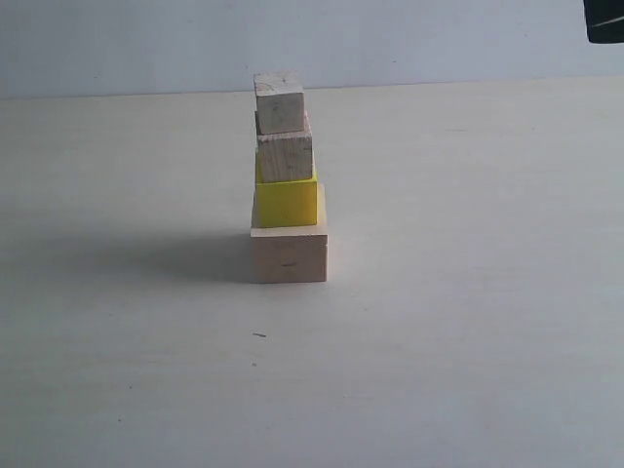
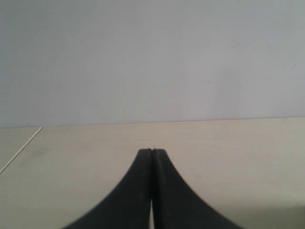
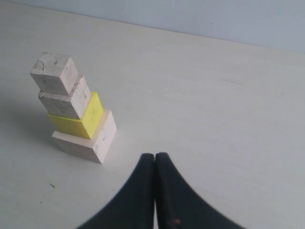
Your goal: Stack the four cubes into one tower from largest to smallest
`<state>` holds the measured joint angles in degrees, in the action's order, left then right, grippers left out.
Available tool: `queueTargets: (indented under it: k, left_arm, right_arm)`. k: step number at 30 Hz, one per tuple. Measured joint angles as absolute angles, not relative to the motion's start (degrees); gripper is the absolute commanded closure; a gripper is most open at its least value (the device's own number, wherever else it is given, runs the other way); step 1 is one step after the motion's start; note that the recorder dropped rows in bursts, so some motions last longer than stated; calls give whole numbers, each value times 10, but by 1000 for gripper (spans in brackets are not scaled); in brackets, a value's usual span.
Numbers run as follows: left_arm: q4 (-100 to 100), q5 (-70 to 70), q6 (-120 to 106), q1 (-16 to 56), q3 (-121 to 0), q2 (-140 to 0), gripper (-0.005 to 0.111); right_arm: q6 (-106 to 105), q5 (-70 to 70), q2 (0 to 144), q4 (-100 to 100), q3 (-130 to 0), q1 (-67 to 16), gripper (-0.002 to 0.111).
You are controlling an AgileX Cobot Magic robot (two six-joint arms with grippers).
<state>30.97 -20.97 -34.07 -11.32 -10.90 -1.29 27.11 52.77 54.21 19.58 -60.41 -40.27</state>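
Left gripper (image 2: 151, 151): nearest item in the left wrist view. Jaws closed tip to tip, nothing between them. Faces bare tabletop toward the far edge; no cube in its sight.

Tower (image 1: 288, 195): stands upright on the table (image 1: 468, 292), mid-surface, well apart from the far edge. Four tiers, bottom to top:
- large pale wood cube (image 1: 290, 255), flat on the table;
- yellow cube (image 1: 287, 204), set toward the base's far side;
- pale wood cube (image 1: 286, 158);
- smallest pale wood cube (image 1: 280, 105), sitting a little toward the left edge, its side just past the tier below.

No cube lies loose on the table in any view.

Right gripper (image 3: 155, 155): jaws closed, gripping nothing, well apart from the tower, which shows to one side in the right wrist view.

Step in hand: order runs largest to smallest, so stacking looks complete. Next move, by judgement: nothing to grasp; both arms need only keep away, since the offset top tier looks easiest to dislodge.
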Motion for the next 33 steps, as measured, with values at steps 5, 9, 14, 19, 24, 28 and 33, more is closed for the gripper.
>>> queueTargets:
  k: [5,9,14,19,24,28,33]
  left_arm:
    - [248,-197,-241,-107,-80,-3,107]
    - [129,-179,-107,-90,-64,-3,107]
    - [70,-179,-44,-39,-26,-3,107]
    - [26,-172,-10,-11,-4,-3,107]
    - [24,-186,8,-10,-2,-3,107]
    - [23,-198,11,-10,-2,-3,107]
    - [23,-204,11,-10,-2,-3,107]
  right_arm:
    - [271,528,542,196,-604,-403,108]
    - [271,528,542,196,-604,-403,108]
    - [271,528,542,196,-604,-403,108]
    - [271,528,542,196,-604,-403,108]
    - [271,528,542,196,-604,-403,108]
    - [271,528,542,196,-604,-403,108]
    - [271,528,542,196,-604,-403,108]
